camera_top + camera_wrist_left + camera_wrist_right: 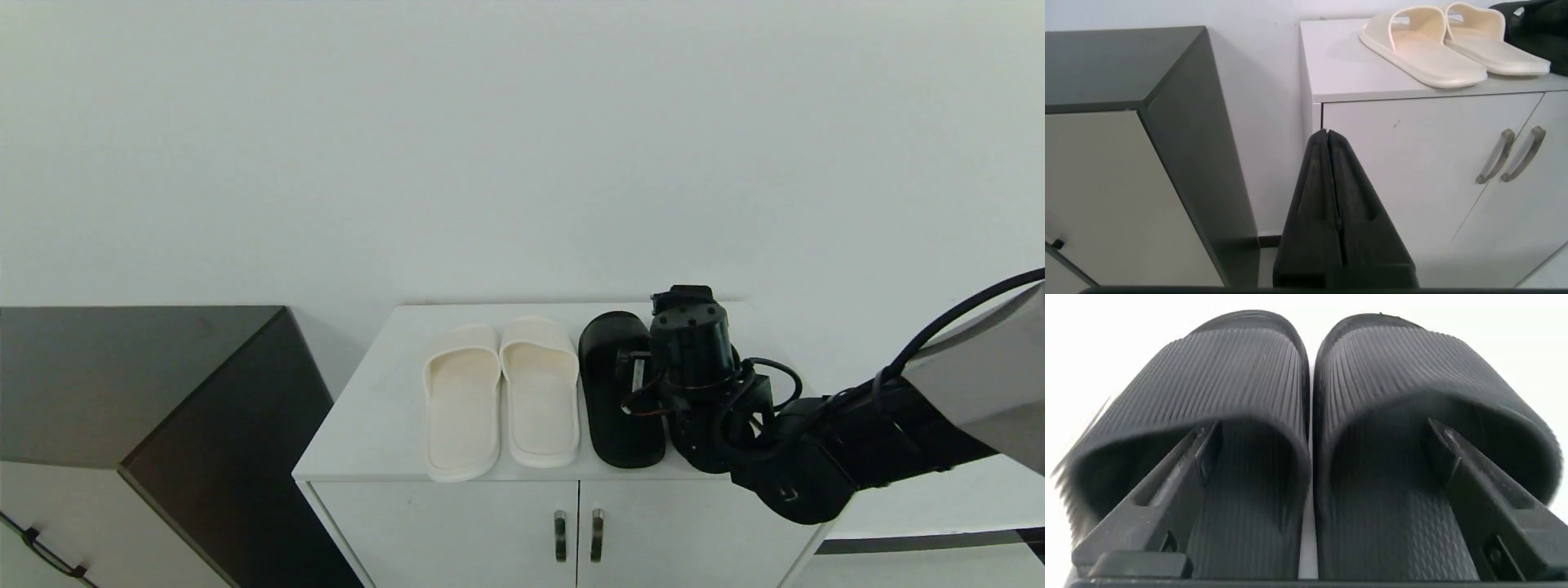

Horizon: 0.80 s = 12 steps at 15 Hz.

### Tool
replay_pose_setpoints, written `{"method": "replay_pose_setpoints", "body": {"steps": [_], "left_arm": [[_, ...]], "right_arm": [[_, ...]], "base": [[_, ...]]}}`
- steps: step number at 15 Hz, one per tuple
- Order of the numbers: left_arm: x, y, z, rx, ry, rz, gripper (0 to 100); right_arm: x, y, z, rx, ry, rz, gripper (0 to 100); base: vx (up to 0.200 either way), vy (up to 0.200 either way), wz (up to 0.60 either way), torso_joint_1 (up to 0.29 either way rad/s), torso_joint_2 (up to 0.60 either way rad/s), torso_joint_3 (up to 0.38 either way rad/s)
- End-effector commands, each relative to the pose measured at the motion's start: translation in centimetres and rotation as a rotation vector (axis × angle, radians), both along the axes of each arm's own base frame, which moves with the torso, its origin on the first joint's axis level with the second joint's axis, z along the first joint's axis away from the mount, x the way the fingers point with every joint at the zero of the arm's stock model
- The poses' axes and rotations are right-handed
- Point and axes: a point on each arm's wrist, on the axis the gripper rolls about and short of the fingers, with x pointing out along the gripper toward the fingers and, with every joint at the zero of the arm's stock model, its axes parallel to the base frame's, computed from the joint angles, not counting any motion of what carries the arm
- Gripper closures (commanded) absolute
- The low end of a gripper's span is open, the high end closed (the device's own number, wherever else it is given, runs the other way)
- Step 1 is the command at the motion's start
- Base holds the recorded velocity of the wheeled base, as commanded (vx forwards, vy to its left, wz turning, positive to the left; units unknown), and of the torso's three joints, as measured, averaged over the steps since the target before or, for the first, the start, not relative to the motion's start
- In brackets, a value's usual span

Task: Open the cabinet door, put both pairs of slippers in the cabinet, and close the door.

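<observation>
Two pairs of slippers lie on the cabinet (367, 425), white slippers (500, 396) left of the black slippers (620, 392), above doors (457, 531) not yet opened. The right gripper (1323, 429) is spread wide, one finger (1159, 498) inside each black strap, while the left gripper (1328, 139) hangs closed, low near the cabinet. Squeezing may catch only the inner strap edges, so one slipper could slip free.

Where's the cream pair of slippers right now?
In the head view the cream slippers sit on top of the white cabinet, just left of the black slippers.
</observation>
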Motion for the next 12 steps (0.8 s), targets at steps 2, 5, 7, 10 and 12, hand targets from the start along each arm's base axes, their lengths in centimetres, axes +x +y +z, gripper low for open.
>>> {"method": "replay_pose_setpoints", "body": {"steps": [2, 5, 7, 10, 12], "left_arm": [[0.0, 0.0, 0.0, 0.000, 0.001, 0.000, 100], [0.0, 0.0, 0.0, 0.000, 0.001, 0.000, 100], [0.0, 0.0, 0.0, 0.000, 0.001, 0.000, 100], [0.0, 0.0, 0.0, 0.000, 0.001, 0.000, 100], [0.0, 0.0, 0.0, 0.000, 0.001, 0.000, 100]], "right_arm": [[1.1, 0.3, -0.5, -0.012, -0.002, -0.010, 0], [1.4, 0.3, -0.6, -0.026, 0.000, -0.010, 100], [1.4, 0.3, -0.8, -0.028, 0.002, -0.010, 100], [1.2, 0.1, 0.0, -0.028, -0.011, -0.009, 100], [0.8, -0.2, 1.0, -0.025, -0.027, -0.007, 100]], "base": [[0.000, 0.000, 0.00, 0.000, 0.00, 0.000], [0.000, 0.000, 0.00, 0.000, 0.00, 0.000], [0.000, 0.000, 0.00, 0.000, 0.00, 0.000], [0.000, 0.000, 0.00, 0.000, 0.00, 0.000], [0.000, 0.000, 0.00, 0.000, 0.00, 0.000]]}}
